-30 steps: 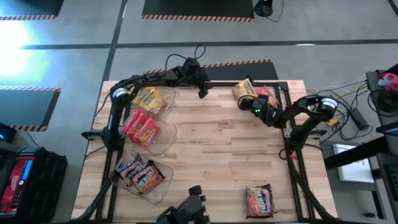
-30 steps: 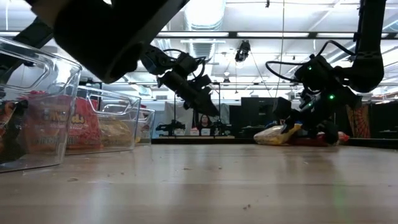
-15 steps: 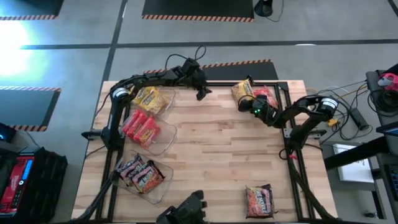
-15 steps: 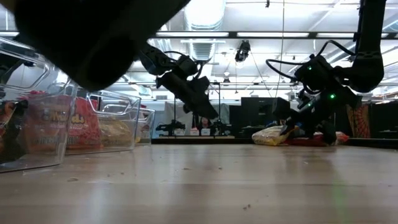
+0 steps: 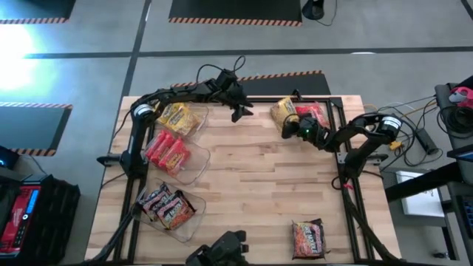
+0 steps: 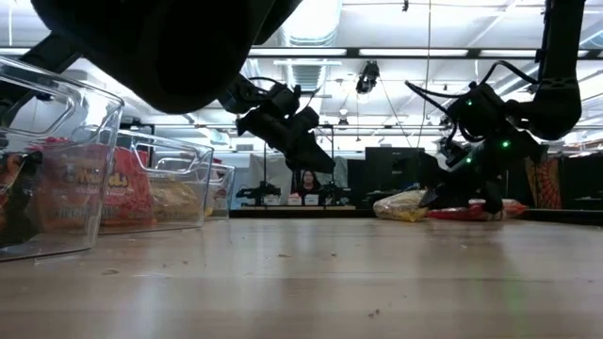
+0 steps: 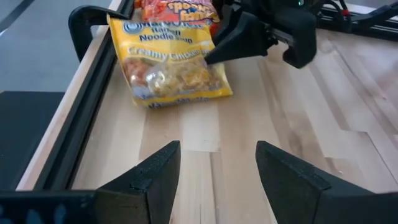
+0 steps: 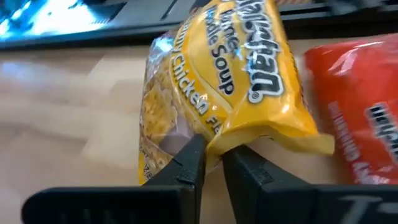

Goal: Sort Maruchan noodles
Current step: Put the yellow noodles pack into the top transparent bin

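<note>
A yellow Maruchan noodle packet (image 5: pixel 281 112) lies flat at the table's far right, with a red packet (image 5: pixel 315 113) just to its right. My right gripper (image 5: pixel 289 128) is shut on the yellow packet (image 8: pixel 230 81). My left gripper (image 5: pixel 241 111) hovers open to the packet's left and points at it; the left wrist view shows the packet (image 7: pixel 171 65) beyond the open fingers (image 7: pixel 217 180). A dark orange packet (image 5: pixel 308 238) lies flat near the front right edge. My right gripper pinches the yellow packet's near edge (image 8: pixel 214 144) between its two fingers. The fingers slant down at it from the table's right and near side. The packet rests on the table (image 6: pixel 400 204); one layer or several, I cannot tell.
Three clear bins stand along the left side: one with yellow packets (image 5: pixel 177 118), one with red packets (image 5: pixel 168 151), one with dark packets (image 5: pixel 168 207). A black frame rail (image 5: pixel 336 125) runs by the far right corner. Bare wood (image 5: pixel 259 185) fills the middle.
My right gripper has rolled and swung a little toward the table's left, and the yellow packet has slid leftward with it and lies flatter. My left gripper has turned at the wrist toward the packet while staying in place.
</note>
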`<state>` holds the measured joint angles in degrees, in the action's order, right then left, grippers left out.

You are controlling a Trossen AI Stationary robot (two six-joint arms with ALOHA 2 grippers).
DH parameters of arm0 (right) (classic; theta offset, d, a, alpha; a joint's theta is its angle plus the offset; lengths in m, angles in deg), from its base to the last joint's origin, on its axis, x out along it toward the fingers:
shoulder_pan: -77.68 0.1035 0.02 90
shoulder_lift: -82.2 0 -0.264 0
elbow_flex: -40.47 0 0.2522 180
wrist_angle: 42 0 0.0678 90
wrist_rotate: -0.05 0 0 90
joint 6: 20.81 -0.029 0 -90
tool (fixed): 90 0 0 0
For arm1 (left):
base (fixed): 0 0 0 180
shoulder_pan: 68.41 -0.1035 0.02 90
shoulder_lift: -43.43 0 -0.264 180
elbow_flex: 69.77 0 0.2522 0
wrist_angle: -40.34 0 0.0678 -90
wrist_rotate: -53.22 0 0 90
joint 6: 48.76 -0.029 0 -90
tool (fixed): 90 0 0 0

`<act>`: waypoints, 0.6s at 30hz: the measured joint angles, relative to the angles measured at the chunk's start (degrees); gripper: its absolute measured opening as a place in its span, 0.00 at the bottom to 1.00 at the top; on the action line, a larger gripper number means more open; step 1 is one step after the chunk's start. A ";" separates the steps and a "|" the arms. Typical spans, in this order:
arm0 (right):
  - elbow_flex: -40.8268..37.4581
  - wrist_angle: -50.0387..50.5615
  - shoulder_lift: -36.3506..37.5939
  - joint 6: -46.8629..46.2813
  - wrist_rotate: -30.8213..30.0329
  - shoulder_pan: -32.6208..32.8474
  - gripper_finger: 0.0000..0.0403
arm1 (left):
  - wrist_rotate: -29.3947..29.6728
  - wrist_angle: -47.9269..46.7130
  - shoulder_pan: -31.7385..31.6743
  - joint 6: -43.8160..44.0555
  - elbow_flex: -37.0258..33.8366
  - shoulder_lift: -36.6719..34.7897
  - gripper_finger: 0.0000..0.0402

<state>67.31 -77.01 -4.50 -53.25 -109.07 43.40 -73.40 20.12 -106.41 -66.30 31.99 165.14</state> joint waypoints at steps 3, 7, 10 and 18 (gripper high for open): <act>0.16 0.02 0.01 4.08 5.43 0.00 0.10 | 0.00 -0.08 0.00 -0.36 0.00 -0.02 0.48; 0.94 0.02 0.02 9.36 13.35 0.09 0.10 | -0.88 -1.22 0.00 -1.87 0.00 -0.02 0.48; 1.73 0.06 0.02 12.38 16.03 0.15 0.10 | -4.09 -1.88 -0.02 -1.42 0.00 -0.02 0.48; 3.73 0.51 0.02 22.12 18.12 1.26 0.10 | -7.62 -1.77 -0.25 3.25 0.00 1.01 0.48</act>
<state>71.04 -76.50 -4.48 -31.14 -90.94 44.66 -81.02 18.35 -106.66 -63.04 31.99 166.14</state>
